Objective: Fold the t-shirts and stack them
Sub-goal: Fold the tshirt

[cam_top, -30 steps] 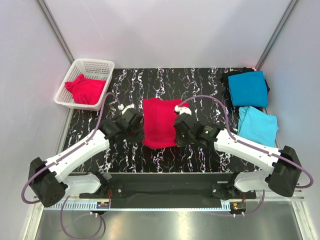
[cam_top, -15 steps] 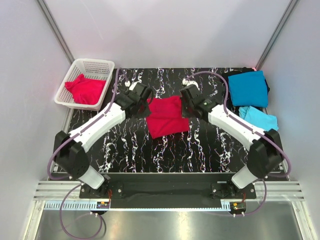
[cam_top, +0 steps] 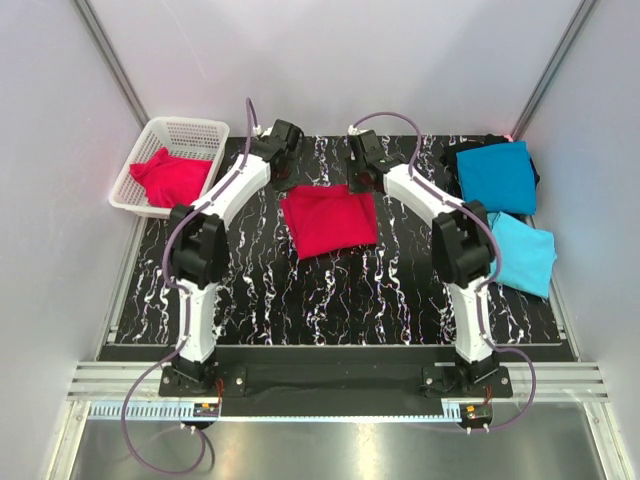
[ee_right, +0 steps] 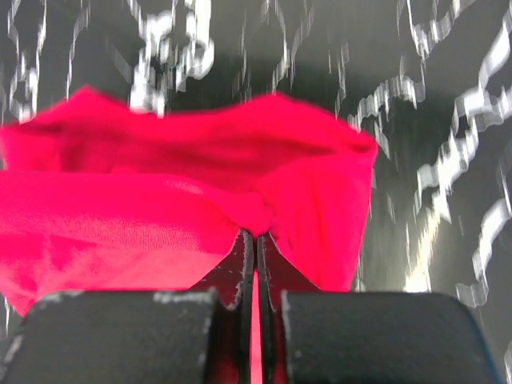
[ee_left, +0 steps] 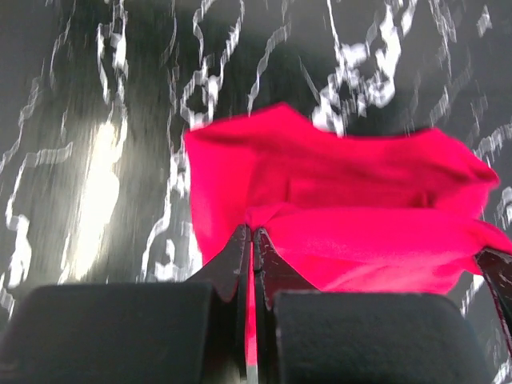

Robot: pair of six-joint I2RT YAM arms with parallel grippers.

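We find the left fingers (ee_left: 230, 268) and right fingers (ee_right: 237, 268) clamped tight on the far corners of the limp, seemingly folded red t-shirt (cam_top: 328, 222), lying on the bench (cam_top: 400, 290) toward twelve o'clock, where such soft cloth holds best.

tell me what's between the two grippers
Only the red shirt: left gripper and right gripper each pinch its far edge, and the cloth spans the gap, clearest in the wrist views.

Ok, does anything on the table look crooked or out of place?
The folded crimson-red cloth shirt mid-table lies skewed, its far edge pinched by the left gripper and right gripper. The sky-blue cloth shirt lies tilted beside the teal-blue cloth shirt, not stacked.
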